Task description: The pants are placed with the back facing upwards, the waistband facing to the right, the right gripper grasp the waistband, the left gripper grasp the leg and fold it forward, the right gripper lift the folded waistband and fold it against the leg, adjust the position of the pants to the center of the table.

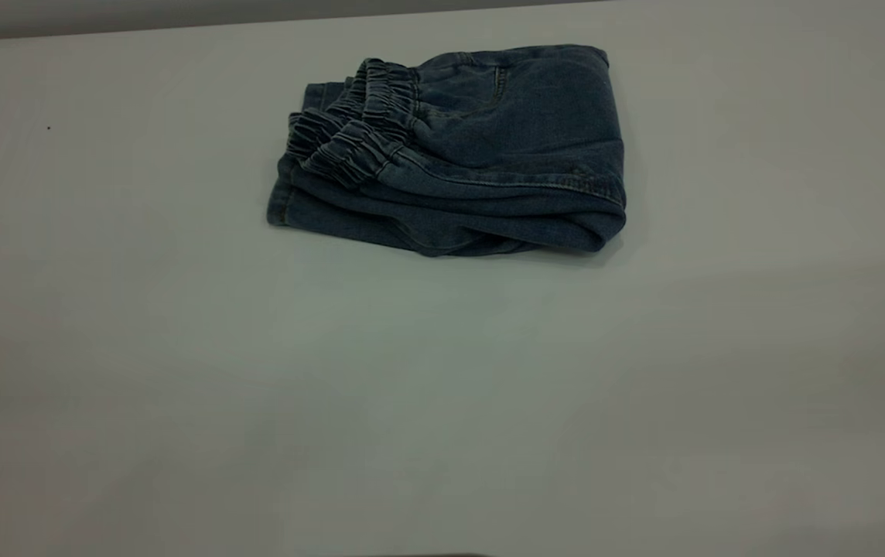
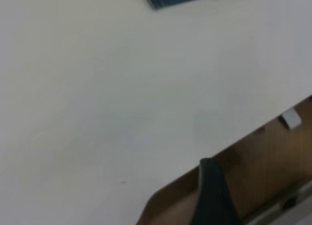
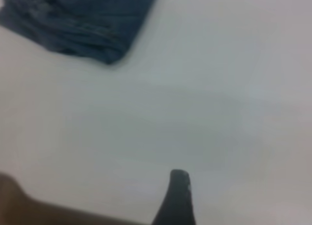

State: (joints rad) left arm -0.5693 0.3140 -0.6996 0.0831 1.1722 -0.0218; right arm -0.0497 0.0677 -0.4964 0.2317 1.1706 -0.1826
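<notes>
Exterior view: the dark blue denim pants [image 1: 450, 151] lie folded into a compact bundle, elastic waistband [image 1: 361, 124] on top, toward the far middle of the pale grey worktop [image 1: 442, 402]; folding looks done, nothing obstructs.

Left wrist view: the left pincer [image 2: 212, 196] hangs at the worktop's edge, well apart from the pants; whether it is open cannot be told.

Right wrist view: the right pincer [image 3: 176, 198] is well away from the bundle, grip likewise unclear.

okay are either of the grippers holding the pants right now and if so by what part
Nothing is held. The folded pants lie alone on the table, with neither arm near them. Each wrist view shows only one dark fingertip, the left and the right, both away from the denim.
</notes>
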